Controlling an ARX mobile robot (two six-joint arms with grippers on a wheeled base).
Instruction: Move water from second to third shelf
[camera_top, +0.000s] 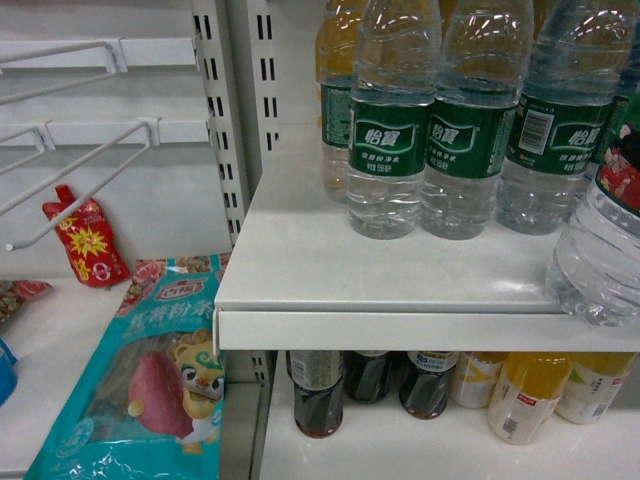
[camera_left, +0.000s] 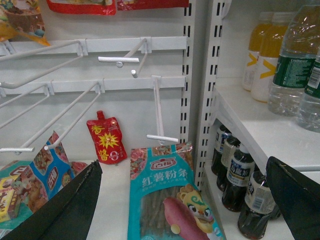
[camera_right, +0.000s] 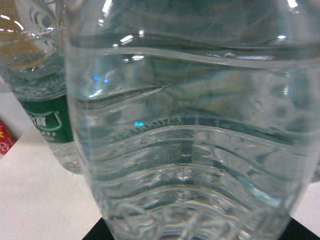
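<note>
The water (camera_right: 185, 130), a clear ribbed bottle, fills the right wrist view. My right gripper (camera_right: 195, 236) is shut on it, and only the black fingertips (camera_right: 97, 234) show at its two lower corners. In the head view this bottle (camera_top: 600, 250) stands large at the right edge, its base over the front lip of the white shelf (camera_top: 330, 280); the gripper itself is out of that view. Three more green-labelled water bottles (camera_top: 390, 140) stand in a row at the back. My left gripper (camera_left: 182, 200) hangs open and empty over a teal noodle packet (camera_left: 167, 200).
Below the shelf stand dark tea bottles (camera_top: 320, 395) and orange juice bottles (camera_top: 530, 395). Left of the slotted upright (camera_top: 225, 130) are white peg hooks (camera_top: 80, 185), a red pouch (camera_top: 85, 240) and a teal packet (camera_top: 150, 380).
</note>
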